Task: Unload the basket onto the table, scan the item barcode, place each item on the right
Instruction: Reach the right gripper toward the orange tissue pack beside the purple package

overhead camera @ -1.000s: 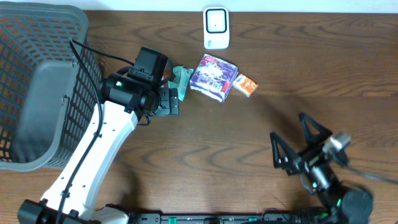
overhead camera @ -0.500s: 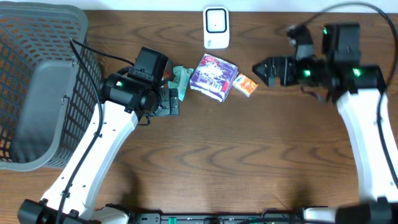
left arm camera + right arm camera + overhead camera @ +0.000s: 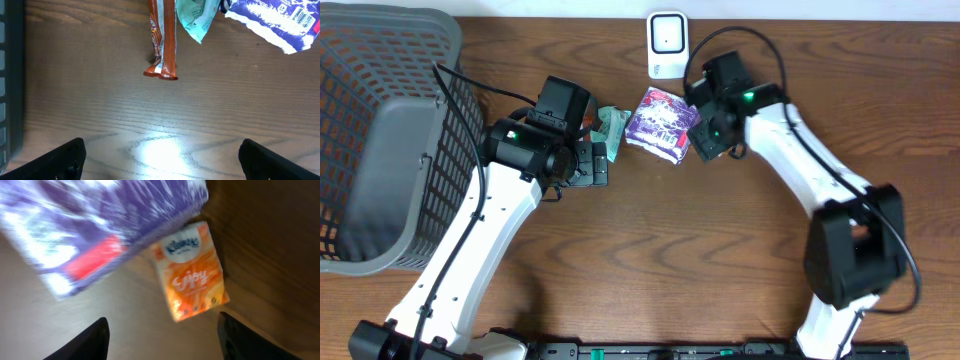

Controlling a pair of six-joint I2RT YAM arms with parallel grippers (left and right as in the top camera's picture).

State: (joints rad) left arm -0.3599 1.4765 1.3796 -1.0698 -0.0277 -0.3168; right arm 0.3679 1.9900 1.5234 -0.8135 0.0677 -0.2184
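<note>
Orange tissue pack (image 3: 192, 270) flat on table (image 3: 650, 250), just beside purple packet (image 3: 100, 225), not picked up yet. right gripper (image 3: 164, 336) over it, jaws apart, holding nothing. left gripper (image 3: 160, 155) wide open, empty. white scanner (image 3: 667, 44) nearby, grab + scan both left to do

Right wrist view motion-blurred: purple packet (image 3: 100, 225) print unreadable, packet cut by top and left edges. Orange tissue pack (image 3: 192, 270) small print illegible. Overhead: same pack hidden under right gripper (image 3: 708, 135); basket (image 3: 380, 60) cut by left edge. Left wrist view: brown wrapper (image 3: 165, 40) and teal pouch (image 3: 197, 17) cut by top edge; barcode (image 3: 300, 15) too small to read.
</note>
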